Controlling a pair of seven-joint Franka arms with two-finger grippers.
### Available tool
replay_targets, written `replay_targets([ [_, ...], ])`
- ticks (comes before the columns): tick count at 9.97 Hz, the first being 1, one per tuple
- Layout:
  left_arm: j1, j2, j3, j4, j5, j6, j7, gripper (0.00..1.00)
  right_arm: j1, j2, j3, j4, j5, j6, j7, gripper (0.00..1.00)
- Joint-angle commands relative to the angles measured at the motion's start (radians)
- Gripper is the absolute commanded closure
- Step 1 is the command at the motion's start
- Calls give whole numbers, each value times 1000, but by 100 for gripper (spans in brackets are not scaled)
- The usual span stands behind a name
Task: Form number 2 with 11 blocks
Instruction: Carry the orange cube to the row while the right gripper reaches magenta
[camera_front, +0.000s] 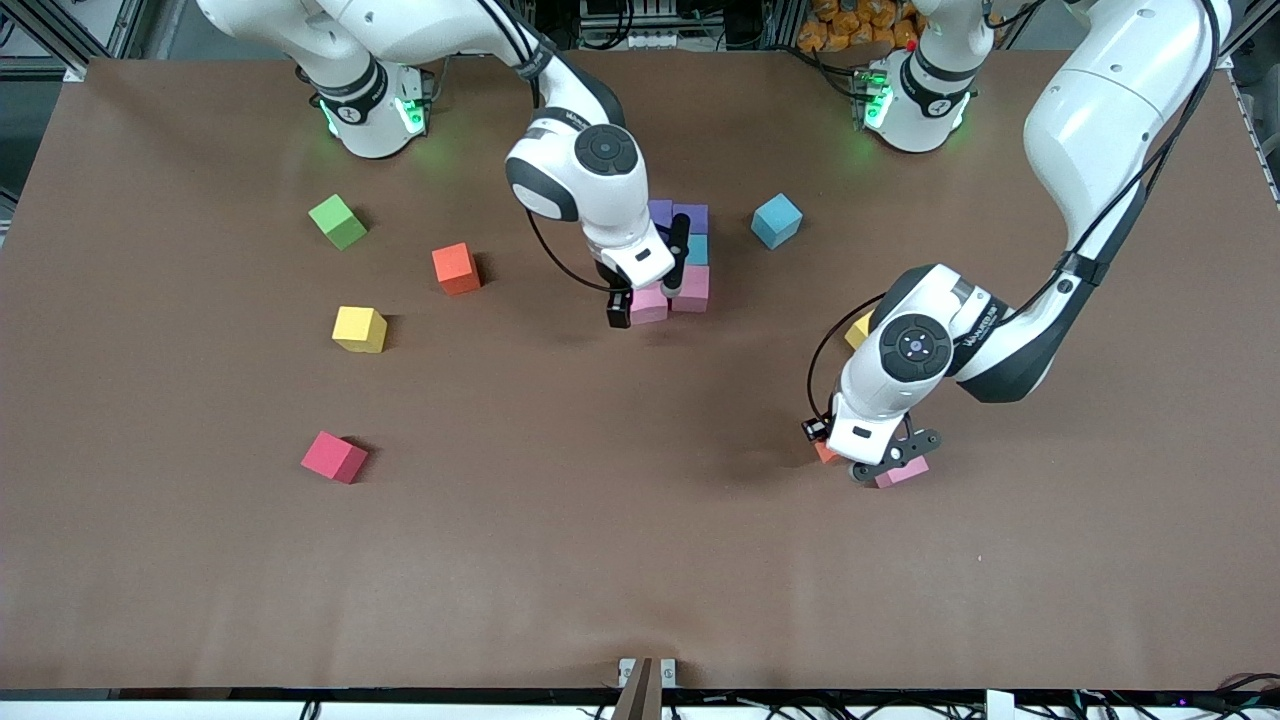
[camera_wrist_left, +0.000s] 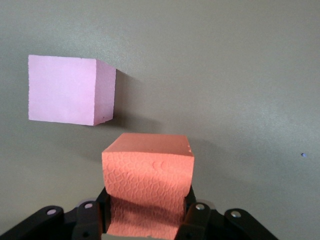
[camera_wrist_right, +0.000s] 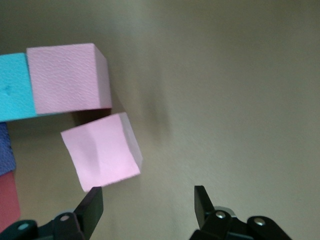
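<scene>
The left gripper (camera_wrist_left: 147, 220) has its jaws clamped on an orange block (camera_wrist_left: 148, 182), just beside a pink block (camera_wrist_left: 70, 90) on the desk (camera_front: 600, 560). The right gripper (camera_wrist_right: 148, 207), jaws apart and empty, hangs by the tilted pink block (camera_wrist_right: 102, 156) in the mid-desk cluster (camera_front: 690, 250).

Front cam high, faces robots; wrist cams close, down; share table (camera_front: 640, 560).

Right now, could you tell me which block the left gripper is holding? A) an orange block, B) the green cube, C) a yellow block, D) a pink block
A: in the left wrist view the left gripper is clamped on the orange block, with a pink block lying free beside it.
</scene>
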Motion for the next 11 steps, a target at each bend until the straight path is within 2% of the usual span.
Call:
replay_targets([
  [1, 7, -25, -5, -12, -28, -18, 0, 75, -60, -44, 10, -33, -7, -8, -94, 18],
  [4, 4, -50, -11, -15, -94, -58, -10, 75, -209, -171, 10, -168, -7, -13, -235, 18],
  [7, 3, -62, -46, -15, -111, -114, -109, 75, -417, -269, 10, -268, -8, -13, -398, 18],
  [9, -11, -61, -83, -15, -112, -119, -254, 75, -544, -273, 8, -264, -11, -1, -524, 18],
  [11, -29, -61, -135, -13, -112, -119, -434, 75, -673, -229, 8, -238, -17, 72, -524, 18],
])
